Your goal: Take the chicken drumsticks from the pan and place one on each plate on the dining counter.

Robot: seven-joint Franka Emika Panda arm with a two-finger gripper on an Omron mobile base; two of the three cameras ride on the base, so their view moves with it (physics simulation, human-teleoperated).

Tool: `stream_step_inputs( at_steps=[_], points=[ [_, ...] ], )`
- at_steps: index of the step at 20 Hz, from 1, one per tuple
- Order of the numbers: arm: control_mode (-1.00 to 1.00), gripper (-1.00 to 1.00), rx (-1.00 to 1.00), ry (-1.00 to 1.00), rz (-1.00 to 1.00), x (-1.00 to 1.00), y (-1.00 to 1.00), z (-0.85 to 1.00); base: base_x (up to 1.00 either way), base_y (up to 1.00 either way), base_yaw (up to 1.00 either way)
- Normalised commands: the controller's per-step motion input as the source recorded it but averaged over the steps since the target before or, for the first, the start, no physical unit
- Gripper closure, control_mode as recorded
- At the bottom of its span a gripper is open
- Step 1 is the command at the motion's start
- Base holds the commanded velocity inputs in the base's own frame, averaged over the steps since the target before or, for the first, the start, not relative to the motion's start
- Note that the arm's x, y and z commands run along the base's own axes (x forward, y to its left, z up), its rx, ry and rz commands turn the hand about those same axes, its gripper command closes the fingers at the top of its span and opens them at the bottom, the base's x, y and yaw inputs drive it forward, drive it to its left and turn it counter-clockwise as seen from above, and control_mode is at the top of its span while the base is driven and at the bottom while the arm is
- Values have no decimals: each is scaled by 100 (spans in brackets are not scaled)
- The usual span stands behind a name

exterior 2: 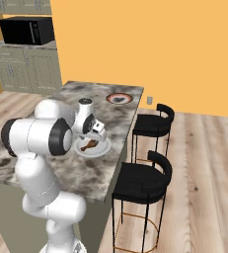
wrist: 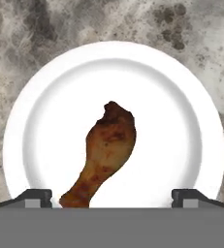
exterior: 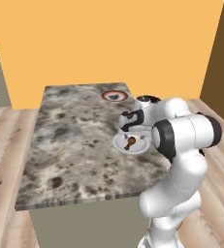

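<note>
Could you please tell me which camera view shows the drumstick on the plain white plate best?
The hand view: the drumstick lies large on the plain white plate, plump end up, bone end down, between the open end effector tips. In the left and right base views it is a small brown shape beside the arm.

In the hand view the drumstick (wrist: 106,152)'s bone end runs under the bottom band. The dark thing on the far red-rimmed plate (exterior: 115,96) is too small to name, perhaps another drumstick.
</note>
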Motion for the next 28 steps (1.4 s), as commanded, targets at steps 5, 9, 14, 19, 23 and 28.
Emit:
stream_step_inputs(
  at_steps=[5,9,14,19,23,28],
  points=[
    [-100,-100,-10,0,0,-91,4,14,0,0,0],
    [-100,-100,0,0,2,-86,0,17,0,0,0],
    [-100,-100,0,1,4,-79,0,30,0,0,0],
    [-100,-100,-3,-1,10,-71,0,40,0,0,0],
    [-100,-100,-8,-15,12,-64,0,16,0,0,0],
    [-100,-100,-1,-32,6,-45,0,0,0,0,0]
  ],
)
